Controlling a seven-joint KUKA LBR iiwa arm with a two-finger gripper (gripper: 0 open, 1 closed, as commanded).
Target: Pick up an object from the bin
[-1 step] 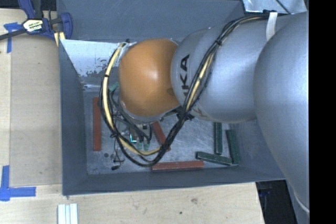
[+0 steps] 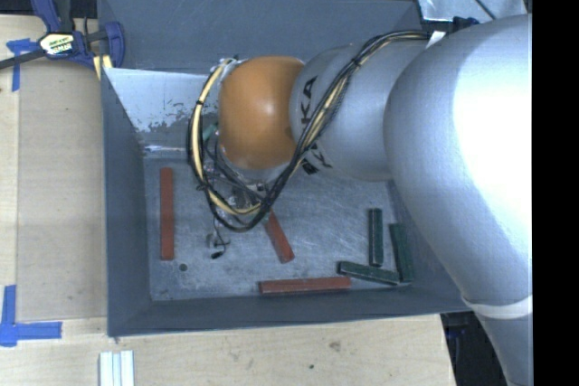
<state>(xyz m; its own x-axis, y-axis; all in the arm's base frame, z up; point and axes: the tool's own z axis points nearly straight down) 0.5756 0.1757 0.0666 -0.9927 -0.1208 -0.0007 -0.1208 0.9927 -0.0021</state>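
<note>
My gripper (image 2: 217,245) hangs low over the bin floor in the left half, under the arm's wrist. It sits between two reddish-brown sticks. One stick (image 2: 166,214) lies lengthwise to its left, a short way off. A shorter, tilted stick (image 2: 279,240) lies to its right, with its upper end hidden under the wrist cables. A tiny dark speck (image 2: 184,267) lies on the floor just left of and below the gripper. Nothing shows held in the gripper.
A long reddish-brown stick (image 2: 304,286) lies along the front wall. Three dark green sticks lie at the right: two lengthwise (image 2: 374,237) (image 2: 400,253) and one across (image 2: 366,272). The arm covers the bin's back and right.
</note>
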